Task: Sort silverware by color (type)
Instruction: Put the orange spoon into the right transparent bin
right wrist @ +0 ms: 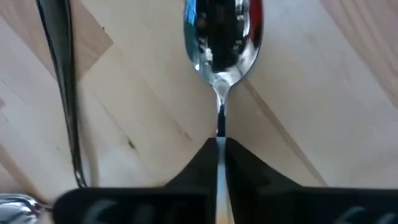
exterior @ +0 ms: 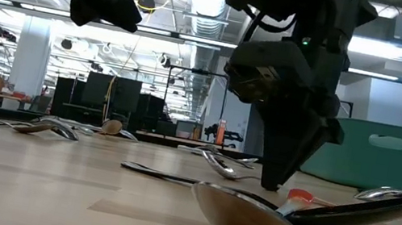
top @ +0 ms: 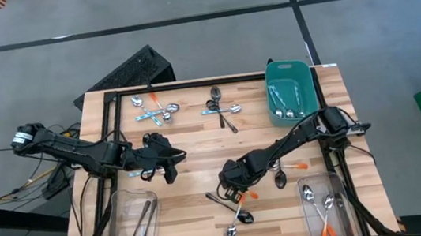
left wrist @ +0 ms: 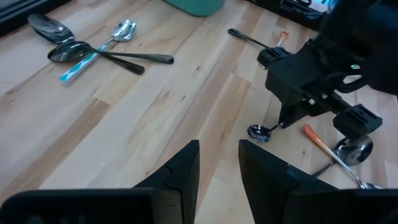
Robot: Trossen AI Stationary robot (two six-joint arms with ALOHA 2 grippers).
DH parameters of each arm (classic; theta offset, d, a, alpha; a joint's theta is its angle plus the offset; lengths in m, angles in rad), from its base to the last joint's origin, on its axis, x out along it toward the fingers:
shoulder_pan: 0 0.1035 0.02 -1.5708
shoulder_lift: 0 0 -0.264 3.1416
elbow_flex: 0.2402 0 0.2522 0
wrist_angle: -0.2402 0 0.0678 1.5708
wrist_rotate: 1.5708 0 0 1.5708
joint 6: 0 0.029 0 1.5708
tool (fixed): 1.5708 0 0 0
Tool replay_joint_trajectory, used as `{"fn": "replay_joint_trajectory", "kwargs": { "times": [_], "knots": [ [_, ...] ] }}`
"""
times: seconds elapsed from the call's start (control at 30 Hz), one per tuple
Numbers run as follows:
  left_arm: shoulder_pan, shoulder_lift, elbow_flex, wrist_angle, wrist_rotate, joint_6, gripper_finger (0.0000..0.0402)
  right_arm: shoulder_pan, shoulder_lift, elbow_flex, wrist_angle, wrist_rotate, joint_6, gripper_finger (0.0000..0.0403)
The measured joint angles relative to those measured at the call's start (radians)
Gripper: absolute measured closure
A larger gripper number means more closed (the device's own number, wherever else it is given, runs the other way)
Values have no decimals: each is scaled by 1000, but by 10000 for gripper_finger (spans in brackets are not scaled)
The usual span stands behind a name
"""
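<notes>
Nothing to read anywhere on this table: no label, brand, number or sign on the wood, the spoons or the tubs. The room behind it is too far off to give up any lettering either.

Spoons (top: 221, 110) left of tub (top: 290, 89)
</notes>
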Motion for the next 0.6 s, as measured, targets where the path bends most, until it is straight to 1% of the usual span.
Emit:
{"fn": "replay_joint_trajectory", "kwargs": {
  "times": [0.07, 0.13, 0.2, 0.37, 0.5, 0.6],
  "knots": [
    [0, 0, 0, 0, -7, 0, 303, -7, 0, 0, -14, 1, 14, 385],
    [0, 0, 0, 0, -7, 0, 303, -13, -3, 6, -28, 1, 21, 391],
    [0, 0, 0, 0, -7, 0, 303, -19, -8, 15, -41, 9, 23, 378],
    [0, 0, 0, 0, -8, 0, 303, -16, -26, 25, -117, 81, 40, 335],
    [0, 0, 0, -1, -8, 0, 303, -12, -20, 28, -132, 67, 57, 312],
    [0, 0, 0, -12, -8, 0, 303, 12, -7, 30, -130, 95, 50, 291]
  ]
}}
